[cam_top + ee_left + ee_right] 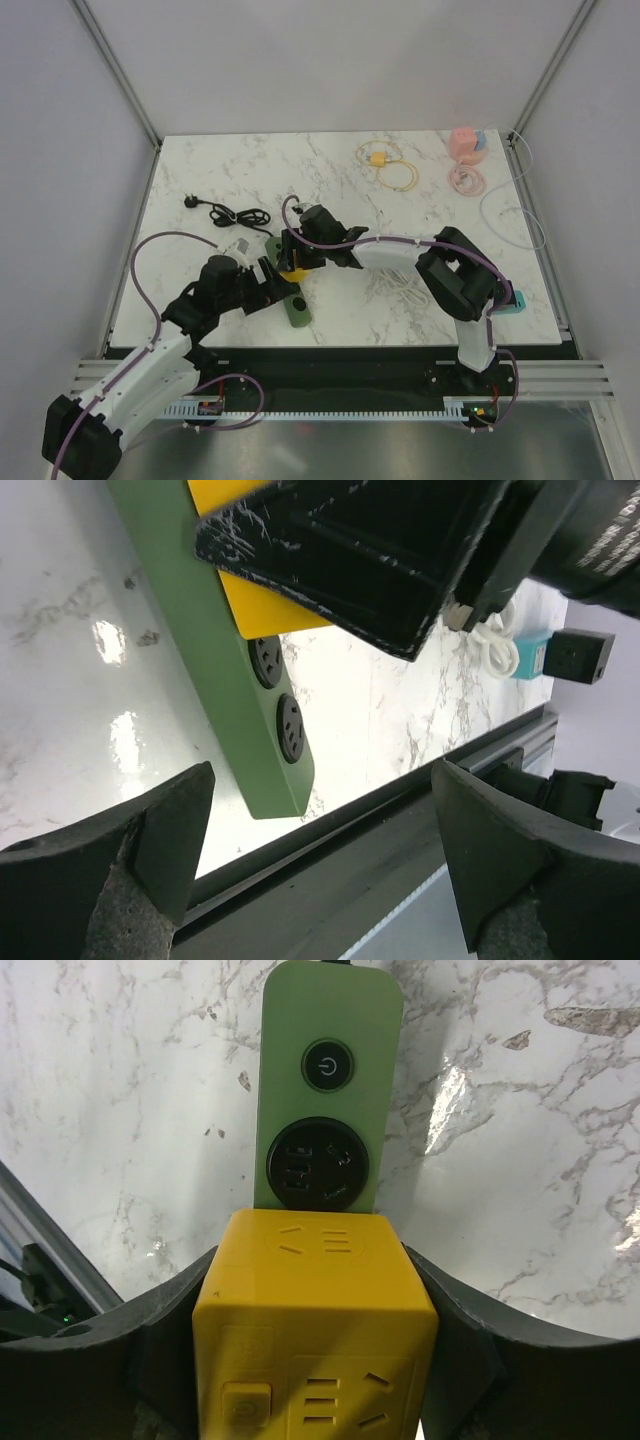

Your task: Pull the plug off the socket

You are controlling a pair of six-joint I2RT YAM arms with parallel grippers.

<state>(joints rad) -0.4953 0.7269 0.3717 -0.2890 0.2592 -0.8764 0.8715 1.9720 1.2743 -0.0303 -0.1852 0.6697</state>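
A green power strip (296, 309) lies near the table's front edge, with a yellow cube plug (293, 267) sitting on it. My right gripper (299, 254) is shut on the cube. In the right wrist view its fingers (168, 1352) press both sides of the cube (315, 1320), with the strip's free socket and power button (326, 1065) beyond. My left gripper (266, 285) is open just left of the strip. In the left wrist view its fingers (150, 840) are wide apart and empty, and the strip (215, 660) and cube (255, 615) lie ahead of them.
A black cable with plug (226, 213) lies back left. Yellow cable loops (386, 165), a pink block (465, 144) and a pink coil (466, 180) are at the back right. A white cable (396, 285) and a teal adapter (511, 304) lie right of the strip. The table's front rail (400, 810) is close.
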